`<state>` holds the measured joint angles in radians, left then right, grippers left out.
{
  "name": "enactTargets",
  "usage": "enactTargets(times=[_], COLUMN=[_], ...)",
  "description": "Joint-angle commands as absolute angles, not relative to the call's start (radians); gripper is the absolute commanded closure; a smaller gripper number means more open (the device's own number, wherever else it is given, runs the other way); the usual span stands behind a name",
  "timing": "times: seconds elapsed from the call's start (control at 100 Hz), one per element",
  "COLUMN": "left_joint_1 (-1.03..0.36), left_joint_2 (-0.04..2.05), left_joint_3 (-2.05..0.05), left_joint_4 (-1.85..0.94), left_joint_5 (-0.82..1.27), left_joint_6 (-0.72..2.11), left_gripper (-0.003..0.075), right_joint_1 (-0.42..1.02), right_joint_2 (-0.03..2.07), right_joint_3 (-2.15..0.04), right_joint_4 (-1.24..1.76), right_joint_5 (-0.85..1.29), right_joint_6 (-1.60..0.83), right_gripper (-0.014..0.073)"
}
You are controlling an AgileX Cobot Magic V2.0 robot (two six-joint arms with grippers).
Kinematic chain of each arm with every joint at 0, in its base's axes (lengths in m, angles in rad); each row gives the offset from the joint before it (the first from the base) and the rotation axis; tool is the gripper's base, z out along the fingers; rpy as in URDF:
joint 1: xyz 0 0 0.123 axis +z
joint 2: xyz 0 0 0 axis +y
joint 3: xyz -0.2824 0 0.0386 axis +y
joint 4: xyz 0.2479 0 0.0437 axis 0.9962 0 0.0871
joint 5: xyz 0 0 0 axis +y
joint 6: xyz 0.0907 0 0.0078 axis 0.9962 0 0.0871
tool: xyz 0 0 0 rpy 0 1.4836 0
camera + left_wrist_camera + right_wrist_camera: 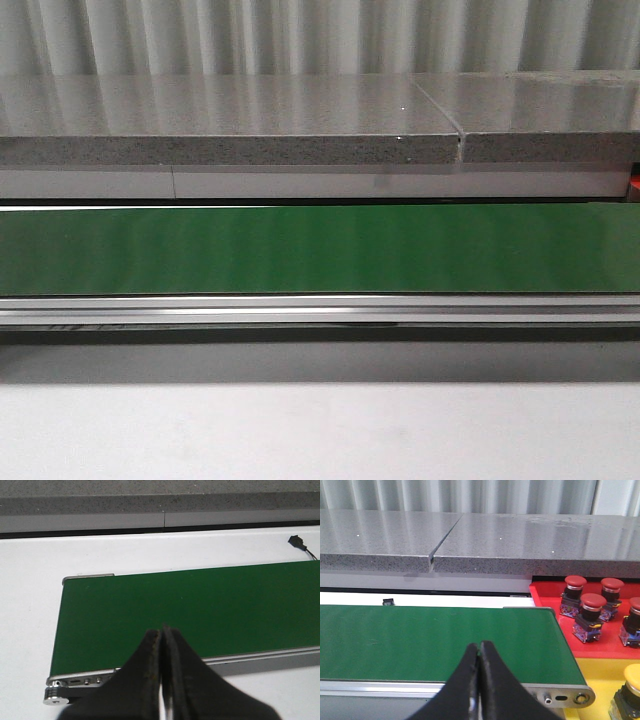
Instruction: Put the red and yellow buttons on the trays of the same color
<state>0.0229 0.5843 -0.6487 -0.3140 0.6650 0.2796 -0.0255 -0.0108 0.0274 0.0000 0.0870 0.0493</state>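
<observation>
Stretching across the front view, a green belt (320, 248) is seen between a metal rail (320, 310) on the near side and a grey stone counter (230, 120) behind it; neither arm appears in that view. In the left wrist view, the left gripper (163, 630) is held over the near edge of the belt's left end, with its two black fingers pressed together and nothing between them. A small black plug (296, 540) on a wire lies on the white table (30, 580) beyond the belt. In the right wrist view, the right gripper (479, 645) is held over the belt close to its right end, its jaws likewise closed on nothing. Just past that end, a red tray (545, 592) is seen with four red buttons (592, 615) standing upright in it. Beside the red tray, on the nearer side, a yellow tray (600, 672) holds one yellow button (631, 685), only partly in view.
</observation>
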Motion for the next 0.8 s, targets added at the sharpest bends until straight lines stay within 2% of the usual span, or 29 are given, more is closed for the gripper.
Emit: enactTargets(times=[0.0,0.18,0.45,0.65,0.79], left_joint_1=[0.013,-0.02,-0.083,-0.083,-0.083], left_joint_2=[0.585,0.577,0.461,0.326,0.22], left_joint_3=[-0.669,-0.593,-0.421,-0.25,-0.147], left_joint_4=[-0.349,-0.34,-0.006,0.022,0.022], left_joint_5=[0.515,0.307,0.25,0.084,0.065], left_joint_6=[0.278,0.272,-0.048,-0.073,-0.073], left_gripper=[0.074,0.074,0.074,0.074,0.074], right_joint_1=[-0.03,-0.03,-0.03,-0.03,-0.03], right_joint_2=[-0.026,-0.026,-0.026,-0.026,-0.026], right_joint_3=[0.029,0.029,0.029,0.029,0.029], right_joint_4=[-0.007,-0.007,-0.007,-0.007,-0.007], right_joint_5=[0.0,0.0,0.0,0.0,0.0], right_joint_6=[0.046,0.046,0.046,0.046,0.046], right_gripper=[0.071,0.071,0.071,0.071,0.071])
